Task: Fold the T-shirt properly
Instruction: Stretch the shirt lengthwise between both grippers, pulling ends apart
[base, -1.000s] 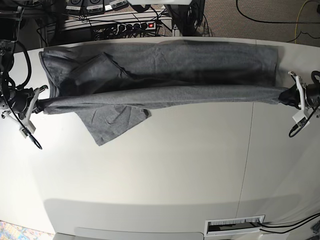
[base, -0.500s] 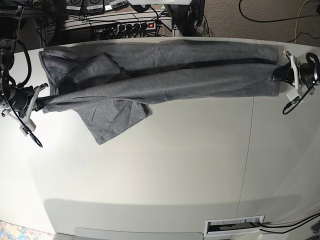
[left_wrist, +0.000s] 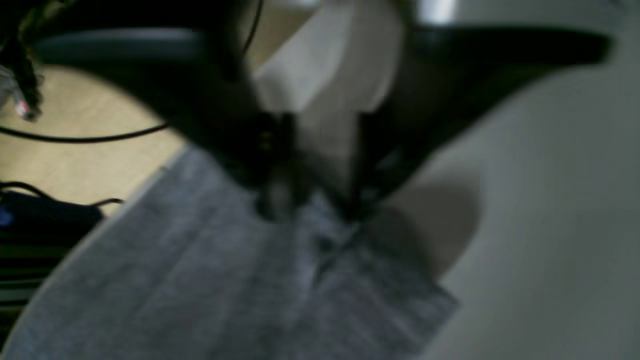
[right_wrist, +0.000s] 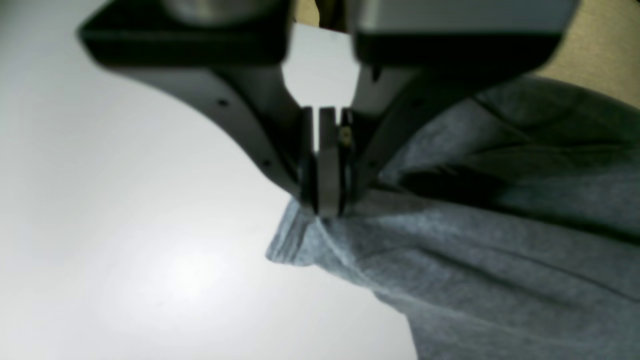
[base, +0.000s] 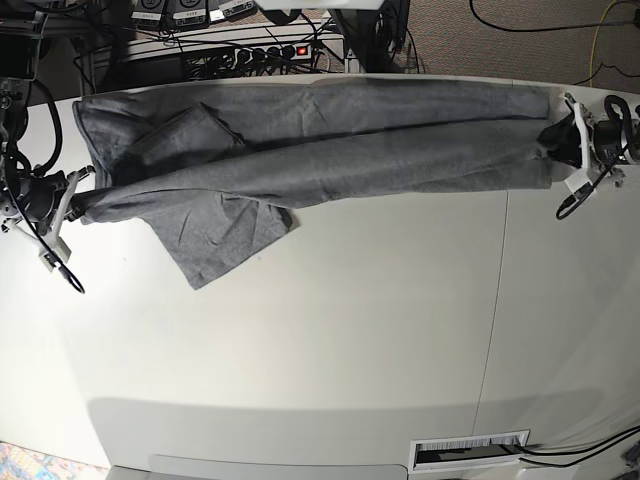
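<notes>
At the base view's left, my right hand (base: 78, 192) is clenched on one end of the heather-grey cotton T-shirt (base: 330, 140). The shirt's long axis runs straight across the far side of the white bench (base: 350, 330) — a loose flap trails toward the near side. At the far right, my left hand (base: 560, 140) stands spread at the other end's corner — released, as I judge, though the wrist view is blurred.

bg from my remote seat | big white table (base: 350, 330) | past its far edge: power strip (base: 262, 52), red switch lit, cable tangle | brown carpet (base: 520, 45) beyond | soft glare on tabletop
</notes>
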